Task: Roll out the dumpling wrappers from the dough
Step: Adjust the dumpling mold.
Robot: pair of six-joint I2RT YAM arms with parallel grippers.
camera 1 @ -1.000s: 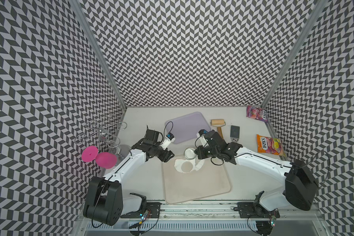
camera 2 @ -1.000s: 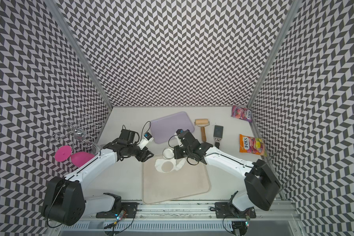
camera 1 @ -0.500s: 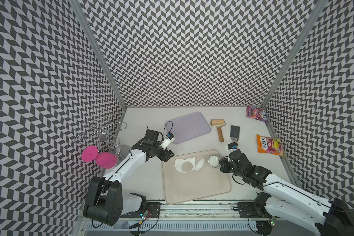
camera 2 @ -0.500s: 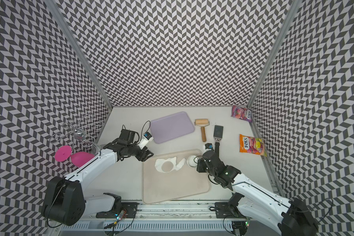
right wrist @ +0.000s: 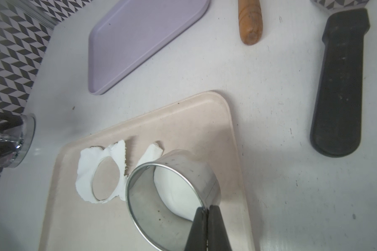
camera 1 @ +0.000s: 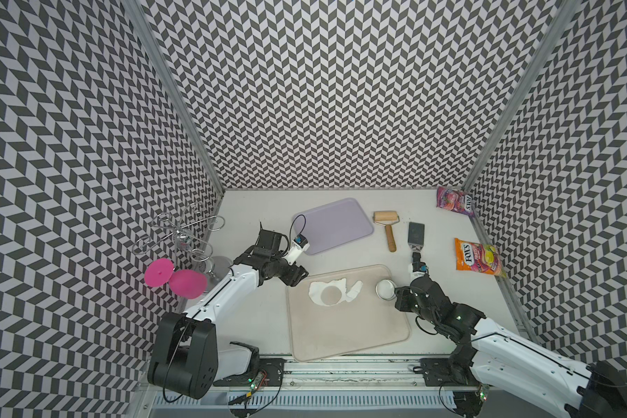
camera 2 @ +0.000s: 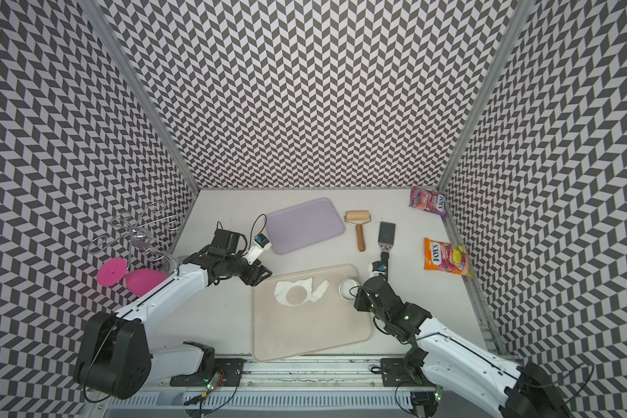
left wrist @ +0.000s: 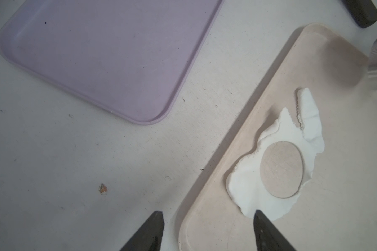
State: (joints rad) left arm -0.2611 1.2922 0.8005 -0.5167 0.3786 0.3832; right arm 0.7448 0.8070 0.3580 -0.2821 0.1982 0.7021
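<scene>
Over the board (camera 1: 341,333) the ring (right wrist: 183,169) is pinched by its wall in the clamped right gripper (right wrist: 206,209), the cut dough disc (right wrist: 179,195) is seen inside it, the holed dough (camera 1: 315,289) is laid just beside, the left gripper (left wrist: 208,213) is held spread and empty astride the board's left edge, with tray (camera 1: 333,226) and roller (camera 1: 386,219) set beyond.

Shiny metal cutter (right wrist: 187,167); wooden roller (right wrist: 249,21); matt beige tray (right wrist: 183,121); matt dough (right wrist: 84,171)

Ragged dough (left wrist: 244,189) with a round hole lies on the beige board (left wrist: 216,228); fingers (left wrist: 266,234) stand apart.
</scene>
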